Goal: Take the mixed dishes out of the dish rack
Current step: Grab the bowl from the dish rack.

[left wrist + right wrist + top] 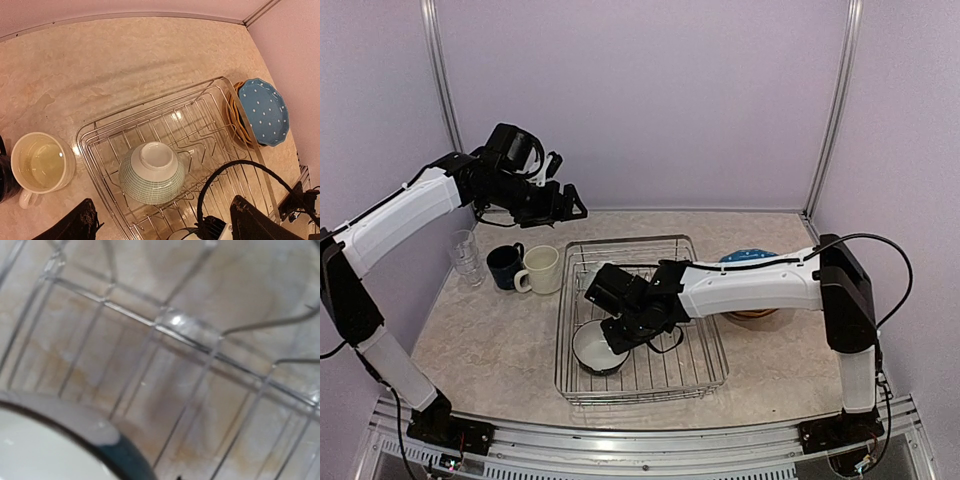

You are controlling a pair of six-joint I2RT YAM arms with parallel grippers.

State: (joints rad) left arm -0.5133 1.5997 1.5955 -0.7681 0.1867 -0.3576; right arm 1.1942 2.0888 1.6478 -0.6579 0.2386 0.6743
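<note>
The dish rack (712, 310) (86, 145) (165, 326) stands mid-table. A pale bowl with a dark outside (592, 350) (30, 450) sits at its near left. My right gripper (612, 338) is down in the rack and shut on that bowl's right rim; its fingers are out of the right wrist view. A second bowl (151, 172), green-checked, lies upside down at the rack's back left. My left gripper (570, 205) (165, 226) hangs open and empty high above the rack's back left corner. Left of the rack stand a cream mug (542, 268) (41, 162), a navy mug (505, 265) and clear glasses (466, 255).
A blue dotted plate (750, 257) (264, 111) lies stacked on a yellow one (233, 107) right of the rack, partly under my right forearm. Walls close in at the back and both sides. Metal corner posts (830, 110) stand at the rear.
</note>
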